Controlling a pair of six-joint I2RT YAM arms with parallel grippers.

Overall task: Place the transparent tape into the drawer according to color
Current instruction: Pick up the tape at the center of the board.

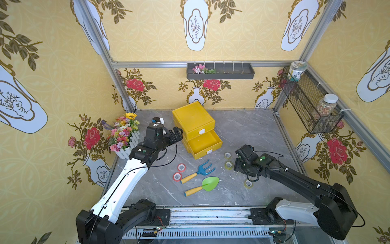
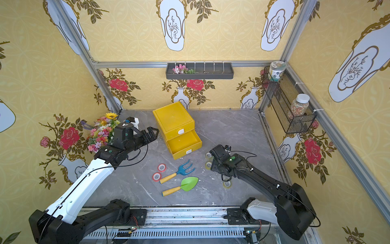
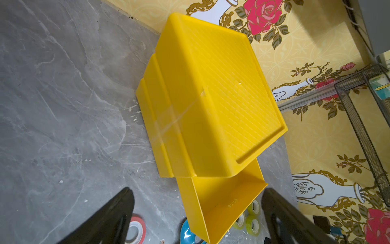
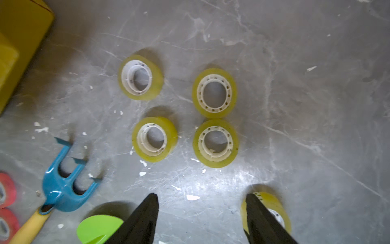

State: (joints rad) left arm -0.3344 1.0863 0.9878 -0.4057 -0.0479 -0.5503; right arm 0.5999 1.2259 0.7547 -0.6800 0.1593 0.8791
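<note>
right gripper hung over the table, jaws parted and empty. a yellow-green tape roll sat partly behind one finger, four more rolls just beyond. two red rolls lay left of the blue rake. left gripper gaped wide, empty, beside the open yellow drawer.

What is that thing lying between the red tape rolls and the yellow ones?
A blue toy rake, between the red rolls and yellow rolls. Both top views show it.
</note>
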